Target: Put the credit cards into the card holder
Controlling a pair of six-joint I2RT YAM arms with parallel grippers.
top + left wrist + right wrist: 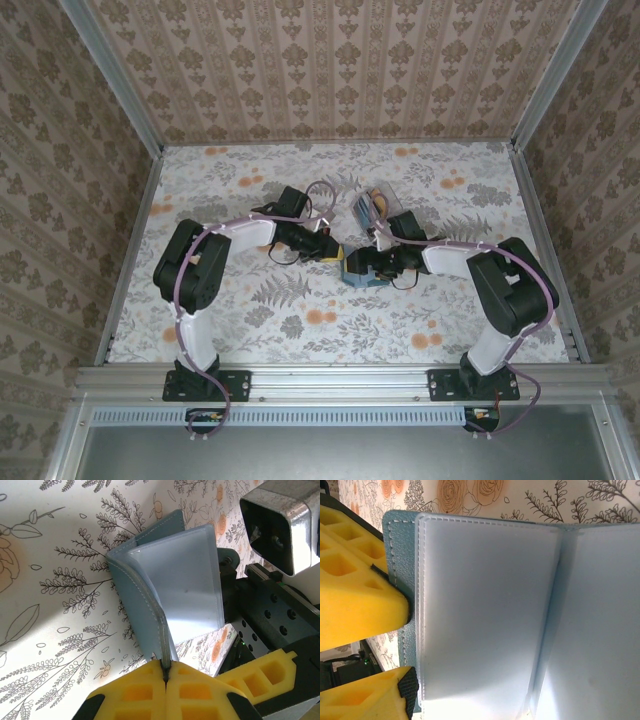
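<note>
The card holder, a teal folder with pale blue-grey inner pages, stands open like a booklet on the flowered table. My left gripper is shut on the edge of its teal cover. In the top view it meets my right gripper over the holder at mid-table. The right gripper stands open, and the pale inner page spreads right in front of its camera. One of its yellow fingers sits by the page's stitched edge; the other shows below it. The credit cards, a striped stack, lie behind the right arm.
The flowered table cloth is enclosed by patterned walls with aluminium posts left and right. A metal rail carrying both arm bases runs along the near edge. The right wrist's camera housing hangs close to the holder.
</note>
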